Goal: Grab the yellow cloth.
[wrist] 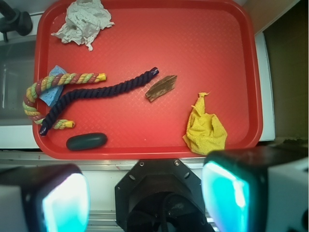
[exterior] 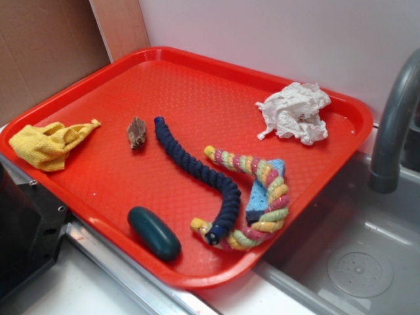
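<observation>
Yellow cloth (wrist: 204,130) is my target, lying crumpled in a corner of the red tray (wrist: 212,53), close to the long edge nearest my base, with its pointed tip aimed toward the tray's middle. My gripper (wrist: 145,193) hangs above and outside that same long edge, jaws spread wide with nothing between them, so the approach has not begun.

To do this well, I judge I should move out over the cloth's thick bunched body rather than the thin tip, centre it between my fingers (wrist: 241,193), come straight down until the pads nearly meet the tray floor, then close. Soft fabric bunches up, so a deep bite on the heaped folds should hold better than a shallow pinch. The raised rim is just beside the cloth; I would keep the pads clear of it.

Counting what the tray carries: one yellow cloth, one white paper wad (wrist: 83,21), one pastel twisted rope (wrist: 58,82), one dark blue rope (wrist: 96,93), one blue sponge (wrist: 50,94), one dark green oval piece (wrist: 86,141), one brown chip (wrist: 161,88). The brown chip lies nearest the cloth, yet apart from it.
</observation>
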Action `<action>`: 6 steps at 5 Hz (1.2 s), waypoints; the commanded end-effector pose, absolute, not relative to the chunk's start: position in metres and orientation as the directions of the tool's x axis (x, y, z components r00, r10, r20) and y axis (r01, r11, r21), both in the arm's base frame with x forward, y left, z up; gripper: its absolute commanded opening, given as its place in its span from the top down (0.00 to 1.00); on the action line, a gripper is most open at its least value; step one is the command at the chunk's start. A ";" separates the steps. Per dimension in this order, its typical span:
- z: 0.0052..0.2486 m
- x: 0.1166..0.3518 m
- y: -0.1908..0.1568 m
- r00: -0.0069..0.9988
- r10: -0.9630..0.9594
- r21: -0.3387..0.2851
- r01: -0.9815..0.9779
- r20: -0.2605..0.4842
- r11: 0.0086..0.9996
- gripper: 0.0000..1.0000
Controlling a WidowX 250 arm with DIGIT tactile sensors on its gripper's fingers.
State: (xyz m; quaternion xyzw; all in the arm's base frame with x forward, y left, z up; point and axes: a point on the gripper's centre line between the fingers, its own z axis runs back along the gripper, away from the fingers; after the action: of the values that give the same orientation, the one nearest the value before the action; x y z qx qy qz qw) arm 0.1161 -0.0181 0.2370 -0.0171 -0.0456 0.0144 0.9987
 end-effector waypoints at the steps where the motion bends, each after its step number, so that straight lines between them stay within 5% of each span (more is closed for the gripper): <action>1: 0.237 0.116 -0.018 0.995 0.030 -0.035 -0.027 0.091 0.999 0.00; 2: 0.187 0.127 0.032 0.997 0.049 -0.226 -0.037 0.051 0.974 0.00; 3: 0.164 0.117 0.039 0.983 0.164 -0.368 -0.122 0.083 0.922 0.00; 4: 0.138 0.098 0.043 0.905 0.413 -0.512 -0.403 -0.100 0.759 0.00; 5: 0.146 0.103 0.027 0.961 0.276 -0.577 -0.207 0.033 0.790 0.00; 6: 0.146 0.103 0.027 0.961 0.276 -0.577 -0.207 0.033 0.790 0.00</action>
State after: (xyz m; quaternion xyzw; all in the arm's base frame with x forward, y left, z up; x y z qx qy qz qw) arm 0.1036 0.0329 0.1458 -0.3007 -0.0506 0.1343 0.9428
